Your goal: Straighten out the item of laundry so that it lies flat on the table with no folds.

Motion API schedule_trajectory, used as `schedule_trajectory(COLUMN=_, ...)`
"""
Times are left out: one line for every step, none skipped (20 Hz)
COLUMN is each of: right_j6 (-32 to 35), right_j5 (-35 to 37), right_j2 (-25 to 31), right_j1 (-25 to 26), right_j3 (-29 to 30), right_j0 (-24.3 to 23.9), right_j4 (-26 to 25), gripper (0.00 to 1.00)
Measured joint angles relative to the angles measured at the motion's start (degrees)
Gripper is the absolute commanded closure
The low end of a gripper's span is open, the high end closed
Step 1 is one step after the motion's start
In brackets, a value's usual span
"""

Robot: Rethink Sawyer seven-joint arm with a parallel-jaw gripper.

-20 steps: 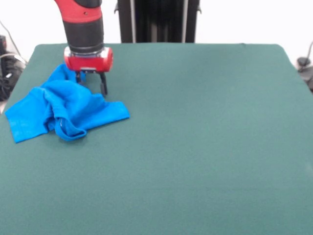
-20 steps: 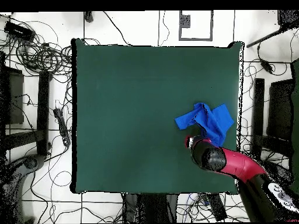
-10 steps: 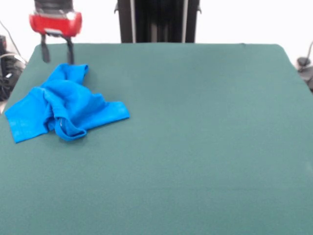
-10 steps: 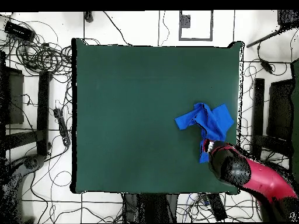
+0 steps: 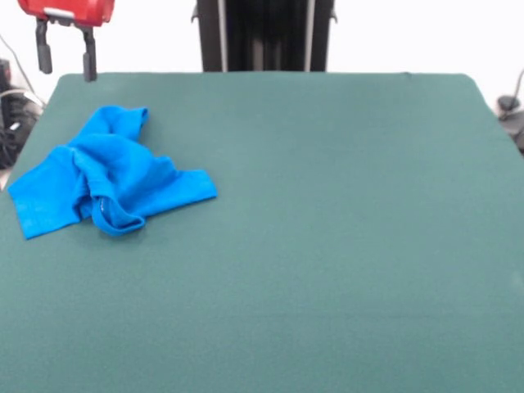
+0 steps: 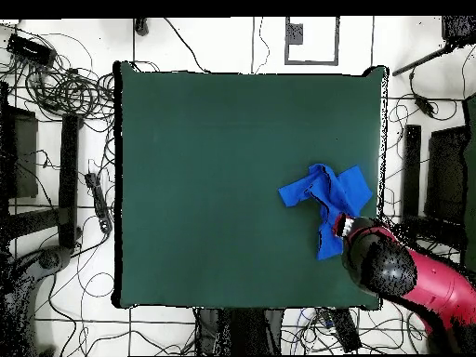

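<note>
T-shirt (image 5: pixel 102 180) near table (image 5: pixel 327 246) corner

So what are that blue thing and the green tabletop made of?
The blue T-shirt looks like soft knit fabric, probably cotton: matte, crumpled into limp folds, with a hemmed edge. The table top looks like dark green felt or similar cloth: flat, matte, no shine.

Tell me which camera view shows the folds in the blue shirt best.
The front view: the blue shirt lies crumpled there, its ridges and a rolled edge plain, with the open hand raised clear behind it. The overhead view shows its folds less clearly, partly covered by the arm.
</note>
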Motion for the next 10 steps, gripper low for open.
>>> schedule_trajectory(right_j6=0.0, right_j5=0.0, right_j2=0.0, right_j1=0.0, right_j3=-0.1, right_j0=0.4, right_j4=0.2, gripper=0.0)
schedule_trajectory(right_j6=0.0, right_j5=0.0, right_j2=0.0, right_j1=0.0, right_j3=-0.1, right_j0=0.6, right_j4=0.3, gripper=0.0)
schedule_trajectory(right_j6=0.0, right_j5=0.0, right_j2=0.0, right_j1=0.0, right_j3=-0.1, right_j0=0.7, right_j4=0.4, gripper=0.0)
schedule_trajectory(right_j6=0.0, right_j5=0.0, right_j2=0.0, right_j1=0.0, right_j3=-0.1, right_j0=1.0, right_j4=0.6, gripper=0.0)
schedule_trajectory(right_j6=0.0, right_j5=0.0, right_j2=0.0, right_j1=0.0, right_j3=-0.1, right_j0=1.2, right_j4=0.7, gripper=0.0)
schedule_trajectory(right_j6=0.0, right_j5=0.0, right_j2=0.0, right_j1=0.1, right_j3=-0.1, right_j0=1.3, right_j4=0.7, gripper=0.0)
schedule_trajectory(right_j6=0.0, right_j5=0.0, right_j2=0.0, right_j1=0.2, right_j3=-0.2, right_j0=1.4, right_j4=0.8, gripper=0.0)
schedule_trajectory(right_j6=0.0, right_j5=0.0, right_j2=0.0, right_j1=0.3, right_j3=-0.3, right_j0=1.4, right_j4=0.9, gripper=0.0)
schedule_trajectory(right_j6=0.0, right_j5=0.0, right_j2=0.0, right_j1=0.5, right_j3=-0.5, right_j0=1.5, right_j4=0.9, gripper=0.0)
schedule_trajectory(right_j6=0.0, right_j5=0.0, right_j2=0.0, right_j1=0.8, right_j3=-0.8, right_j0=1.5, right_j4=1.0, gripper=0.0)
